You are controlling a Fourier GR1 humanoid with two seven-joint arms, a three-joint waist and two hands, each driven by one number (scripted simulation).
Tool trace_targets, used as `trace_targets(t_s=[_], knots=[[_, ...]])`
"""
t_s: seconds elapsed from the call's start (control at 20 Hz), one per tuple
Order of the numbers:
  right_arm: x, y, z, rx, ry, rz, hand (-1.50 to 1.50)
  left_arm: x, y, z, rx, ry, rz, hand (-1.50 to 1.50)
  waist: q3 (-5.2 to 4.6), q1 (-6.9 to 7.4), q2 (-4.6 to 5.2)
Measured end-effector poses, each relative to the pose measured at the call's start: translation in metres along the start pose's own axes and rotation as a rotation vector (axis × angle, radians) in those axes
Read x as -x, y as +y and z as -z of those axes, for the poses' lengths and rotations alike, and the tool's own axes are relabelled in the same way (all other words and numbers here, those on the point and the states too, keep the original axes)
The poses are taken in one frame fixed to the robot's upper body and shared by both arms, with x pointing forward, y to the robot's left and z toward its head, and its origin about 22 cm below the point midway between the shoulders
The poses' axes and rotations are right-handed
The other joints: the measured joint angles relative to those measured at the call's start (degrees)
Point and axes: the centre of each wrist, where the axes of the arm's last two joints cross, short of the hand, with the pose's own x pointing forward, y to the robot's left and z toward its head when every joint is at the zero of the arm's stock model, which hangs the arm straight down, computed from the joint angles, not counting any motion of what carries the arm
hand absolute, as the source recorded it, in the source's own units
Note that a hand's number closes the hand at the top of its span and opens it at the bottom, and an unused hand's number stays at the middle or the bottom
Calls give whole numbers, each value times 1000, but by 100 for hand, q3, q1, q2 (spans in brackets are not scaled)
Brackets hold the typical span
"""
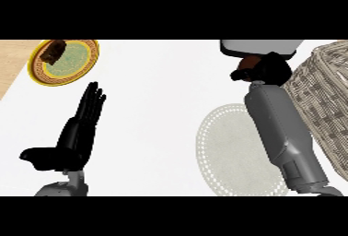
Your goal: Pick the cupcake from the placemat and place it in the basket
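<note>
My right hand (266, 69) is at the upper right, past the far end of the placemat, with its fingers curled round a brown cupcake (249, 61) that mostly hides behind them. The hand sits just left of the wicker basket (325, 97), close to its rim. The round pale placemat (228, 147) lies at the lower right, partly under my right forearm, with nothing showing on its bare part. My left hand (80, 124) rests open at the lower left, fingers straight and pointing up.
A yellow-rimmed plate (76, 62) with a dark brown piece of food (52, 50) lies at the upper left, near the wooden edge. A grey-and-white object (262, 46) stands at the top, just behind my right hand.
</note>
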Motion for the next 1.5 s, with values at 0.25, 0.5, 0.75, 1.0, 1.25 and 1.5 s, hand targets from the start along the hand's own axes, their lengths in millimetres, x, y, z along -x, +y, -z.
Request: trace_targets(t_s=[0.25,0.5,0.75,1.0,1.25,1.5], knots=[[-38,-20,-15,172,-96,140,150,0,2,2,-11,6,8,0,-9,-65,-64],[-74,-44,-28,273,-157,225,150,-1,0,5,-21,11,5,0,-15,-143,-97],[-96,-61,-39,309,-141,259,150,2,5,1,-45,16,11,0,-20,-267,-151],[-100,-67,-33,343,-76,218,150,1,10,6,-62,29,17,0,-21,-376,-176],[-87,-63,-14,376,-4,125,150,0,11,-2,-74,27,11,0,-19,-443,-208],[-75,-70,4,403,30,120,150,6,15,-6,-90,40,11,0,-16,-538,-235]])
